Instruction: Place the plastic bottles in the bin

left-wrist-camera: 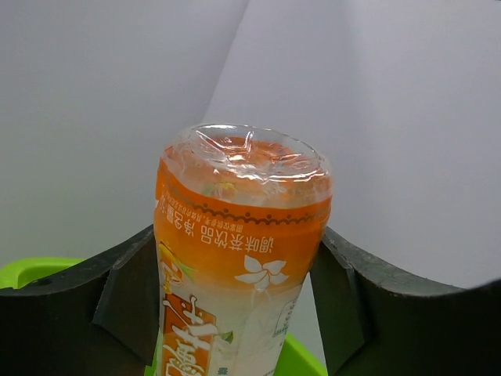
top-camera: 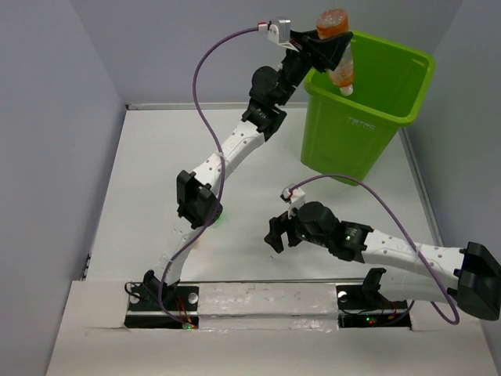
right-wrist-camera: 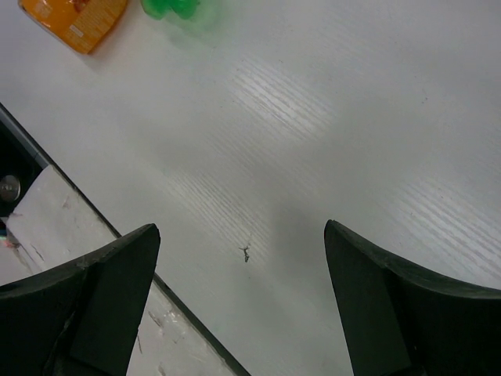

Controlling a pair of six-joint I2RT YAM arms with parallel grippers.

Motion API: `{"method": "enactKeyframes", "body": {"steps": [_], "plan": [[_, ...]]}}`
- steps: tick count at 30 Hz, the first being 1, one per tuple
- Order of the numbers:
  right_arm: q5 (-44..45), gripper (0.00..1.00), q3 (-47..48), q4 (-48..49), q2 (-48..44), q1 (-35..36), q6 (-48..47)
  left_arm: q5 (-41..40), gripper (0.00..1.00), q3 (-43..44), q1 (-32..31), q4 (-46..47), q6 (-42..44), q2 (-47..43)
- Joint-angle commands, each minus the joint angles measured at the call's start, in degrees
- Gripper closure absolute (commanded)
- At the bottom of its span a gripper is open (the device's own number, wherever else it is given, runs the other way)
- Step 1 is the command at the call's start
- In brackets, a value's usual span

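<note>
Top external shows the left gripper (top-camera: 333, 47) clamped mid-body on a cap-down orange bottle (top-camera: 341, 73) over the bin (top-camera: 356, 137) at two o'clock, likely light, thin-walled and slippery, while the right gripper (top-camera: 275, 233) hangs open.

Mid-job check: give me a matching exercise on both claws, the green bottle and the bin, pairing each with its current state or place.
1. left claw
2. right claw
3. green bottle
4. bin

A. open above the table
B. shut on an orange bottle
C. on the table, top edge of right wrist view
D. standing at the table's far right

Pairs: 1-B, 2-A, 3-C, 4-D
</note>
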Motion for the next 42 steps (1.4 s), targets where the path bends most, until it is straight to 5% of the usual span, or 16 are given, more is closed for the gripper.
{"method": "enactKeyframes", "body": {"steps": [1, 7, 17, 22, 27, 35, 42], "plan": [[0.4, 0.09, -0.5, 4.6, 0.0, 1.0, 0.5, -4.9, 0.45, 3.2, -1.3, 10.8, 0.6, -0.5], [0.8, 0.09, 1.5, 4.6, 2.5, 1.0, -0.2, -2.9, 0.01, 1.8, -1.4, 10.0, 0.2, 1.7], [3.6, 0.08, 5.6, 4.6, 6.5, 1.0, -1.3, -0.7, 0.01, -1.2, -1.4, -1.8, 10.6, -9.8], [6.2, 0.08, 10.4, 4.6, 12.4, 1.0, -0.2, -4.6, 0.01, -17.4, -0.6, -10.7, 20.8, -26.5], [6.3, 0.07, 19.5, 8.9, 22.5, 1.0, 1.4, -19.8, 0.01, -41.3, -0.3, -22.1, 23.9, -48.4], [-0.8, 0.06, 30.9, 14.5, 33.9, 1.6, -7.5, -39.7, 0.01, -70.9, 0.7, -52.1, 16.1, -78.4], [-4.7, 0.06, 44.9, 8.6, 45.5, 1.6, -11.3, -48.9, 0.03, -83.5, 1.9, -72.7, -3.0, -93.0]]}}
